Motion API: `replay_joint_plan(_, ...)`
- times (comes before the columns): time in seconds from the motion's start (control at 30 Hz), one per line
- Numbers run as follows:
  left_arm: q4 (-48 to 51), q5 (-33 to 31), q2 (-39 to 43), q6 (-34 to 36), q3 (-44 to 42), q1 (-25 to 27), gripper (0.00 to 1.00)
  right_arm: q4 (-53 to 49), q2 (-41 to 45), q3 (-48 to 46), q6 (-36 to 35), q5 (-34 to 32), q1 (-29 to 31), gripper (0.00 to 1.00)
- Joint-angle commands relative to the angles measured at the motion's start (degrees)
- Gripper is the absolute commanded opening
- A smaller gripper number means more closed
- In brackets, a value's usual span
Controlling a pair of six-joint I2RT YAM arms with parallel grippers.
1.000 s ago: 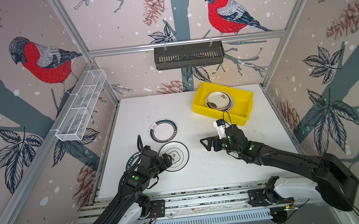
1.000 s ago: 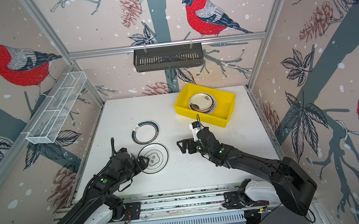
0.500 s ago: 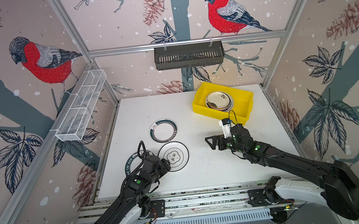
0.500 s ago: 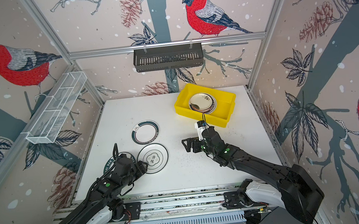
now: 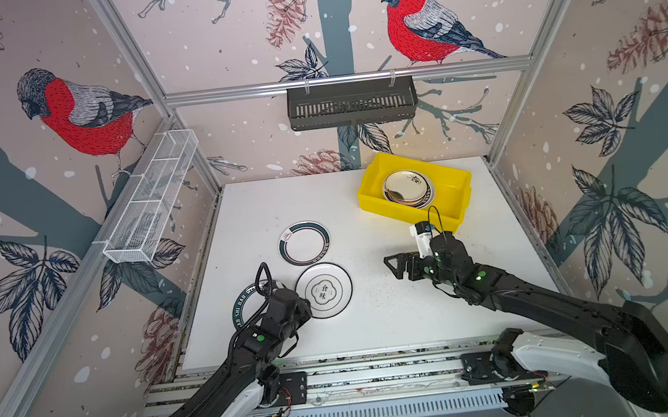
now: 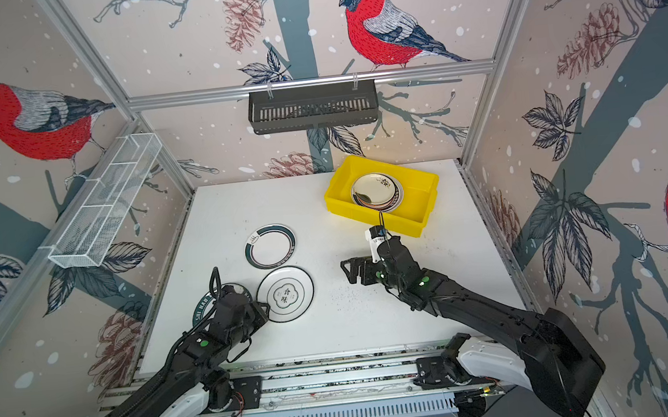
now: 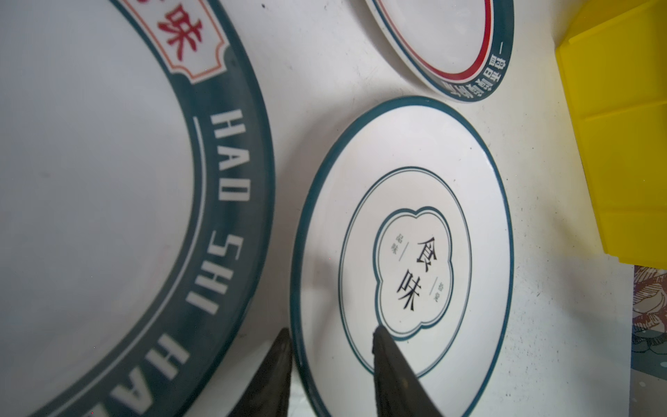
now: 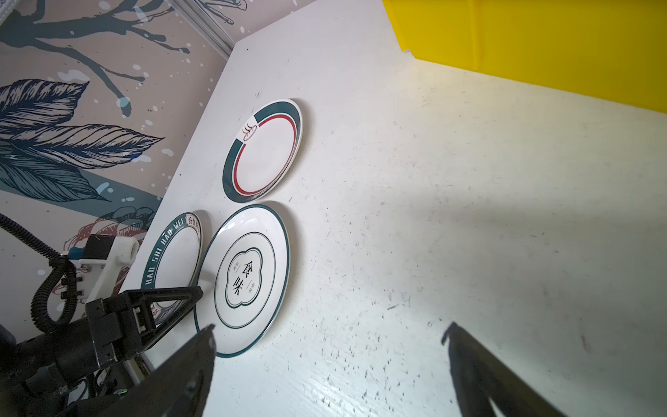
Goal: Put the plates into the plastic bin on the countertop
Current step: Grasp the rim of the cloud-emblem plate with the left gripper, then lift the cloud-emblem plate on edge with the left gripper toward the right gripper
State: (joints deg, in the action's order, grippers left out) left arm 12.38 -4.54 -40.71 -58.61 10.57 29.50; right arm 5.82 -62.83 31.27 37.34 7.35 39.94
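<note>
Clover-marked plate (image 7: pixel 404 252) is rim-straddled by the half-open left claw (image 7: pixel 328 337); firm pinching is advised before lifting; right claw (image 8: pixel 328 330) is spread empty.

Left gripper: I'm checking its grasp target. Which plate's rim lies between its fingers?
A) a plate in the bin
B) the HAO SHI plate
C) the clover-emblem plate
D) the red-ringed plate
C: in the left wrist view the left gripper has one finger outside the rim of the clover-emblem plate and the other over its inside.
</note>
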Motion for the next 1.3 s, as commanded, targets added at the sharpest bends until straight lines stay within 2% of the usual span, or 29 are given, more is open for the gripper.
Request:
replay_joint_plan(0.0,-2.9,-1.9,-0.8,-0.2,0.0,-0.2,0.35,-0.4,0.7,-0.2,0.5,-0.6,-0.1,1.00)
replay_joint_plan(0.13,-6.2,-0.9,-3.7,0.3,-0.7,-0.4,0.27,-1.0,1.2,-0.5,0.8,-0.8,-0.5,1.00)
replay_joint_plan(0.23,-7.1,-0.7,-6.3,0.8,-0.3,-0.6,0.16,-2.0,1.7,-0.4,0.8,-1.3,-0.7,1.00)
replay_joint_plan(0.27,-7.2,-0.7,-6.9,1.0,-0.1,-0.6,0.09,-2.3,2.1,-0.5,0.9,-1.7,-0.7,1.00)
replay_joint_plan(0.37,-6.7,-1.2,-7.1,1.3,0.5,-0.7,0.00,-3.0,3.3,-0.9,1.1,-2.0,-1.2,1.00)
replay_joint_plan(0.53,-6.0,-1.4,-6.0,2.2,0.7,-1.4,0.00,-3.8,5.3,-1.3,1.0,-2.6,-2.2,1.00)
replay_joint_plan(0.73,-8.1,2.6,-4.7,2.1,1.2,-2.7,0.00,-4.2,5.6,-0.5,-0.4,-1.4,-2.9,1.00)
replay_joint_plan(0.93,-11.1,6.1,-2.8,1.4,4.1,-2.9,0.00,-2.9,4.7,-0.2,-0.3,3.4,-3.8,1.00)
replay_joint_plan(1.27,-19.7,12.1,-11.3,3.5,11.1,-3.4,0.00,-0.7,1.0,2.0,0.4,7.2,-3.8,1.00)
